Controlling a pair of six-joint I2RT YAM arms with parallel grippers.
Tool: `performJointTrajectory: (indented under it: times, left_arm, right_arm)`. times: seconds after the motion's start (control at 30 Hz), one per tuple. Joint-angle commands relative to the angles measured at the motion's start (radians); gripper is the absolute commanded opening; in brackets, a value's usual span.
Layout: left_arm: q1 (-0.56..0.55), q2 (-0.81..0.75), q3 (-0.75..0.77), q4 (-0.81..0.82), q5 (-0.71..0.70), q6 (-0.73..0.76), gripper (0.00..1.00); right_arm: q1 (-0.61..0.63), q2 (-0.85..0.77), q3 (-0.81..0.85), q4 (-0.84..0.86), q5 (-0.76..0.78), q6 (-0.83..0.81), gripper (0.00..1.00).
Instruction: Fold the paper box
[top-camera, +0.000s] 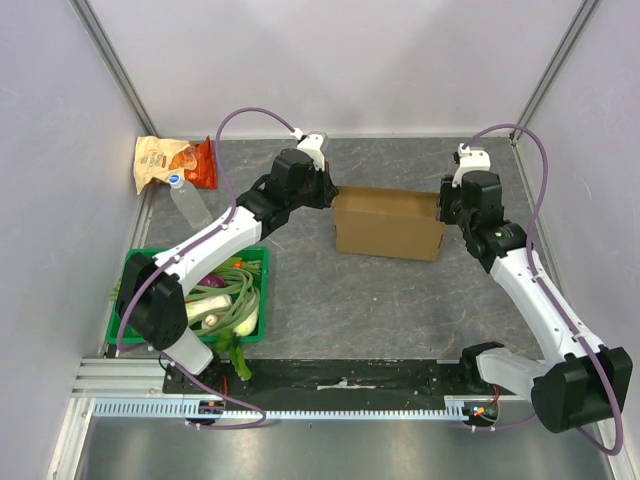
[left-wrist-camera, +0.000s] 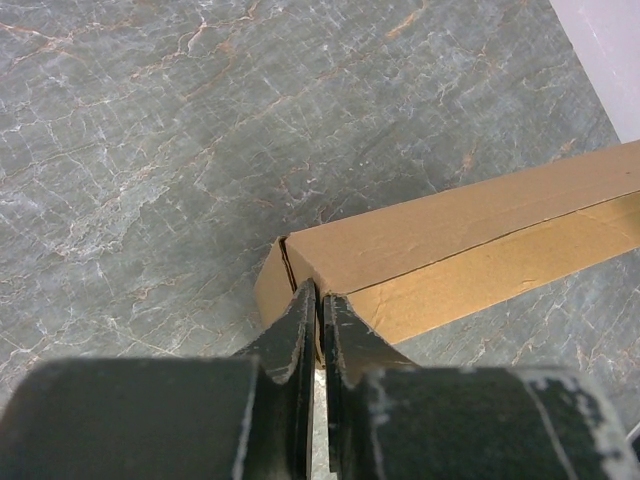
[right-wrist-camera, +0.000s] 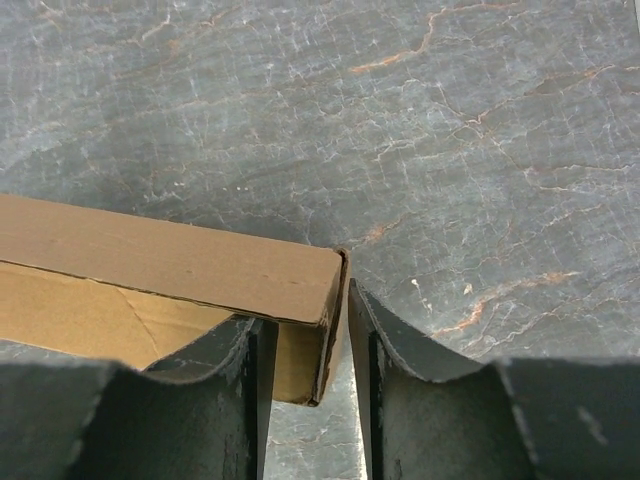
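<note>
The paper box (top-camera: 388, 222) is plain brown cardboard and stands on the grey table at the middle, its long side facing the arms. My left gripper (top-camera: 331, 193) is at its left end. In the left wrist view the left gripper (left-wrist-camera: 320, 296) has its jaws almost together, pinching the thin end wall of the box (left-wrist-camera: 460, 225). My right gripper (top-camera: 444, 205) is at the right end. In the right wrist view the right gripper (right-wrist-camera: 308, 312) straddles the end wall of the box (right-wrist-camera: 160, 255), jaws apart, with a gap beside the outer finger (right-wrist-camera: 400, 350).
A green crate (top-camera: 263, 290) of vegetables stands at the near left. An orange-and-tan snack bag (top-camera: 165, 162) and a clear bottle (top-camera: 188, 202) lie at the far left corner. Pale walls enclose the table on three sides.
</note>
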Motion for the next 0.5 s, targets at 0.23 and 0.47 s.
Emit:
performJointTrajectory:
  times: [0.23,0.47]
  left_arm:
    - [-0.030,-0.058,-0.041,0.050,-0.085,0.005,0.02]
    - [-0.073,-0.127,-0.199,0.223,-0.146,-0.001,0.02]
  right_arm:
    - [-0.002,-0.043,-0.044,0.108,0.014,0.003,0.00]
    - [-0.001,-0.151,-0.411,0.532,-0.030,0.073,0.00]
